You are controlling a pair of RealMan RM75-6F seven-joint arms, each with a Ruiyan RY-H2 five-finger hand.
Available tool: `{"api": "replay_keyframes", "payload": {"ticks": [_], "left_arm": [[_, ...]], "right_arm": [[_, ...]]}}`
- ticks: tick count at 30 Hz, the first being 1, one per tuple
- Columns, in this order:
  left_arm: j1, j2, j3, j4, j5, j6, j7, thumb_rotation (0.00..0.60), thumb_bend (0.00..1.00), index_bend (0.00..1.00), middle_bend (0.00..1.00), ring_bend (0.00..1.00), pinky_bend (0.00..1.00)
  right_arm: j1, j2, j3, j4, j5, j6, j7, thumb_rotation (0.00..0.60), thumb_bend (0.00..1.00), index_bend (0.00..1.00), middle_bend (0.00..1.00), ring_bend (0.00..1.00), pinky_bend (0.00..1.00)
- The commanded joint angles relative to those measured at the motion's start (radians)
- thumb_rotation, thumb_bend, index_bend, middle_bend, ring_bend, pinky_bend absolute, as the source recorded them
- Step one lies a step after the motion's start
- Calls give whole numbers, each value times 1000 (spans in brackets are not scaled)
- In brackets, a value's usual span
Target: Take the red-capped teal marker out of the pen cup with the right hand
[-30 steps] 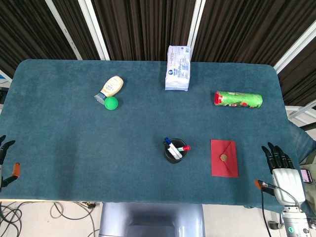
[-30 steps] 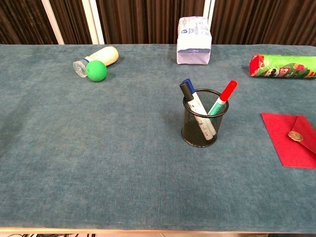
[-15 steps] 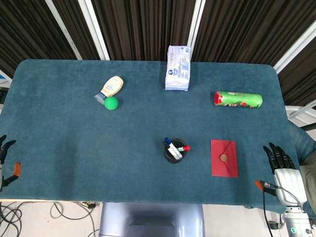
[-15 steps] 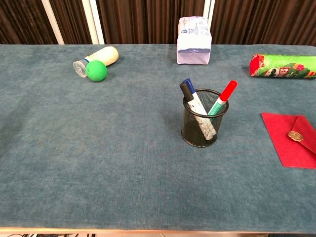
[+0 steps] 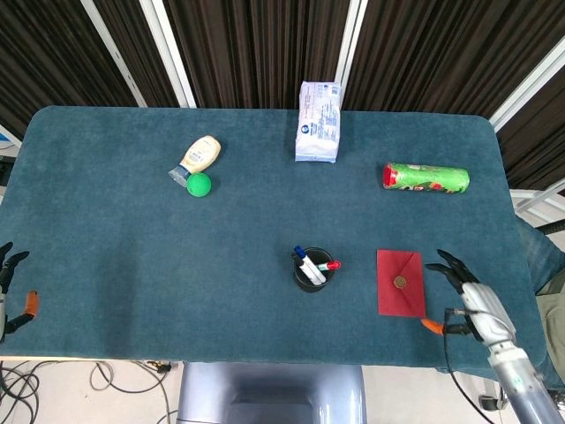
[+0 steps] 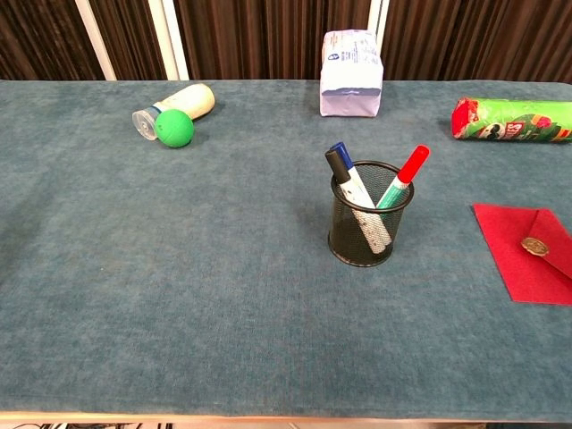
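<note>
Desk [image 5: 106, 256] was a wide rounded-corner rectangle covered in teal felt-like cloth, short nap, dark slatted curtain behind it.

Green chip tube [image 5: 426, 177], a glossy printed cylinder with a red end, lay on its side at far right. White tissue pack [image 5: 318, 109], soft crinkled plastic with blue print, stood at the far edge near center. Red envelope [image 5: 401, 282], flat matte paper with a small round gold seal, lay right of the pen cup, well apart from it. Cream squeeze bottle [image 5: 199, 156], smooth plastic with a clear cap, lay tipped over at far left, cap end touching a green ball [image 5: 199, 184], a matte sphere.

Pen cup [image 6: 369, 214] was a black wire-mesh cylinder, upright near desk center. Red-capped teal marker [image 6: 400, 182] stood inside it, leaning right, red cap sticking out above the rim. Two more markers [image 6: 346, 175] leaned left in the same cup, one black-capped, one blue-capped, white barrels showing through the mesh.

Right hand [image 5: 463, 298], black fingers on a pale grey body with an orange-tipped thumb, sat over the near right part of the desk just right of the envelope, fingers spread, holding nothing, well apart from the cup. Left hand [image 5: 9, 291] showed only partly at the left frame edge, dark fingers apart and an orange tip, nothing in it. Neither hand showed in the chest view.
</note>
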Motion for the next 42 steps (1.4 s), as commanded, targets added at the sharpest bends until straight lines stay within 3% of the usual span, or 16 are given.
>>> {"api": "replay_keyframes", "payload": {"ticks": [1, 6, 13, 21, 30, 42], "left_arm": [[0, 0, -1, -1, -4, -2, 1, 600, 455, 150, 26, 78, 43], [-2, 2, -3, -4, -16, -8, 6, 600, 455, 150, 26, 78, 43], [-4, 2, -5, -2, -22, -13, 12, 600, 455, 150, 26, 79, 43], [-6, 4, -5, -3, -29, -20, 8, 600, 455, 150, 26, 80, 43], [-7, 7, -6, -4, -31, -22, 4, 600, 455, 150, 26, 79, 43], [-7, 6, -6, -4, -35, -23, 5, 600, 455, 150, 26, 80, 43]], "right_arm": [[135, 37, 59, -8, 59, -176, 128, 600, 307, 241, 0, 0, 162], [211, -3, 92, -20, 112, -262, 46, 600, 321, 278, 0, 0, 162], [318, -104, 161, 2, 285, -360, -81, 600, 367, 334, 0, 0, 162], [385, -176, 190, -6, 407, -387, -195, 600, 397, 361, 0, 0, 162], [400, -195, 191, -47, 463, -361, -273, 600, 398, 397, 0, 0, 162], [390, -224, 178, -67, 438, -336, -277, 600, 398, 435, 0, 0, 162]]}}
